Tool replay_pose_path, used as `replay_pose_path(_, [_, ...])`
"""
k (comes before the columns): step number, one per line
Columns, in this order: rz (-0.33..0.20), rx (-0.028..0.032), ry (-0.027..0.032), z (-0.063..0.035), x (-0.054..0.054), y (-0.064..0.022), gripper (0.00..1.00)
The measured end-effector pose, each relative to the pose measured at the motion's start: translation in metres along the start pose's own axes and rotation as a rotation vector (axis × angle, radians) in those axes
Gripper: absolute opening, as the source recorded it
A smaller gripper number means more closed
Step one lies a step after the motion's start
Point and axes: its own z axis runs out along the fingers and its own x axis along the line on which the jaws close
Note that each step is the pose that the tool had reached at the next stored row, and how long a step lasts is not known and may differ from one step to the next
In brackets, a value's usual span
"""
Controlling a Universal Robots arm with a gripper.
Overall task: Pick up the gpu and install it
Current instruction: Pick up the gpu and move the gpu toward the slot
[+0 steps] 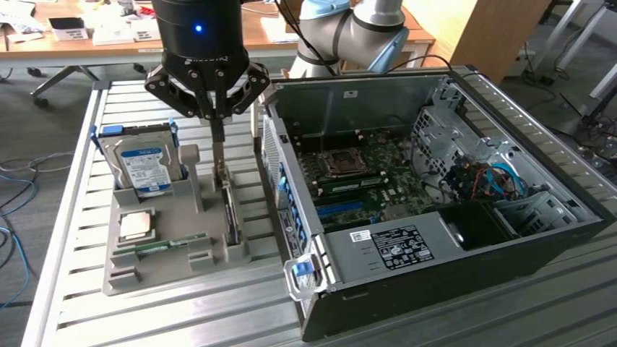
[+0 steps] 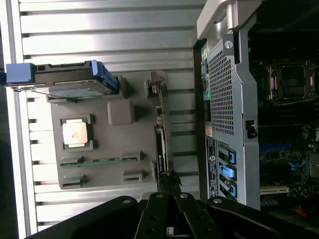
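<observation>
Grey plastic holder (image 1: 126, 278) on the slatted metal table (image 1: 193, 322), and we start at the exterior view's left. A hard drive (image 1: 144, 166) stands upright in its blue frame close to the table's edge. A square chip (image 1: 135, 225) lies flat in front of it, and a green memory stick (image 1: 172, 243) stands on its long edge.

Moving right, we reach the graphics card (image 1: 228, 210), standing on edge in the slot along the holder's side nearest the computer case (image 1: 540, 238). Directly above it hangs the pincer (image 1: 218, 139), pointing straight down. Its fingers are closed on the card's upper end while the card sits in its slot. Just a narrow strip of bare slats separates the holder from the case wall.

Further right, the case lies on its side with the open face up. We see the motherboard (image 1: 376, 181) inside and free air above it.

The wrist camera adds its own angle. We get the card (image 2: 159, 134) edge-on as a thin dark line, with the pincer (image 2: 168, 181) pinched onto its near end. The case's perforated rear panel (image 2: 222, 89) runs close alongside.
</observation>
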Motion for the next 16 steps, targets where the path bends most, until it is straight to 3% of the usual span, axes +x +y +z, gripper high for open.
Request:
replay_pose_path(4, [0.0,0.0,0.0,0.0,0.0,0.0,0.11])
replay_pose_path(10, [0.0,0.0,0.0,0.0,0.0,0.0,0.36])
replay_pose_path(16, [0.0,0.0,0.0,0.0,0.0,0.0,0.36])
